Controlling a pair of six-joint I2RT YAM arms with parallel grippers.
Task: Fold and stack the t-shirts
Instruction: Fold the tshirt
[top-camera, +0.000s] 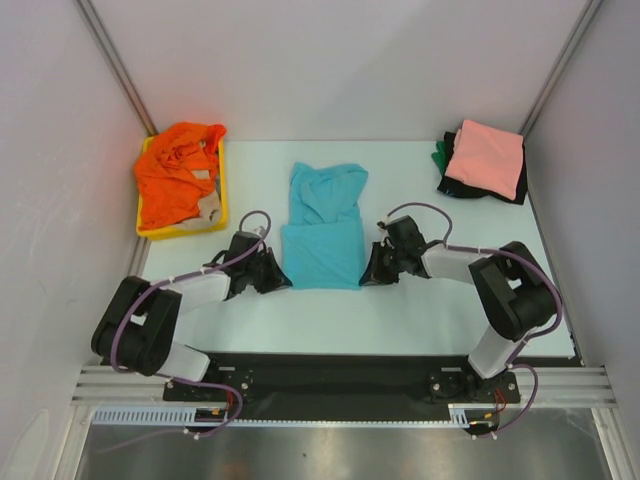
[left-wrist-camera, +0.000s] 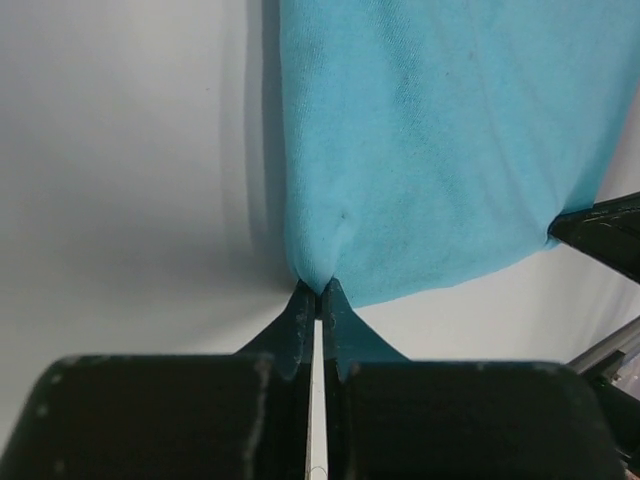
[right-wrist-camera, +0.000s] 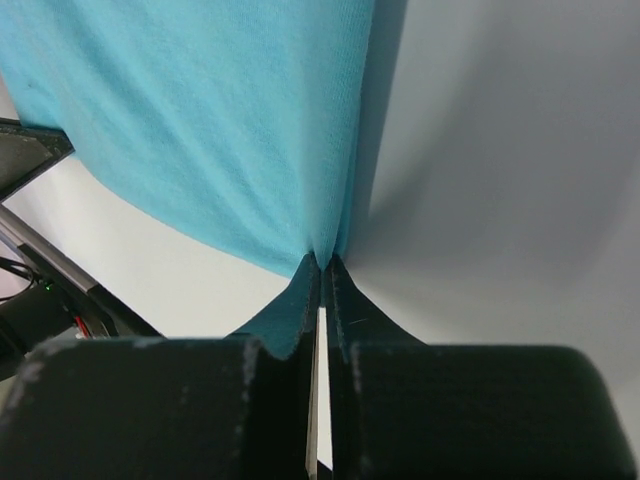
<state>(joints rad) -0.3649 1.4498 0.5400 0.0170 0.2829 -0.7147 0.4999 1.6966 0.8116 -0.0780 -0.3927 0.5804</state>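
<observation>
A turquoise t-shirt (top-camera: 325, 230) lies partly folded in the middle of the table, its near half a flat rectangle, its far part rumpled. My left gripper (top-camera: 284, 281) is shut on the shirt's near left corner (left-wrist-camera: 318, 268). At the near right corner (right-wrist-camera: 328, 240) my right gripper (top-camera: 366, 277) is shut on the cloth too. Both pinch a small fold of cloth at the fingertips. A stack of folded shirts at the back right has a salmon pink one (top-camera: 486, 156) on top of black and green ones.
A yellow tray (top-camera: 222, 205) at the back left holds crumpled orange (top-camera: 176, 178) and beige cloth. White walls and metal posts stand on three sides. The right gripper's dark tip (left-wrist-camera: 600, 228) shows at the edge of the left wrist view.
</observation>
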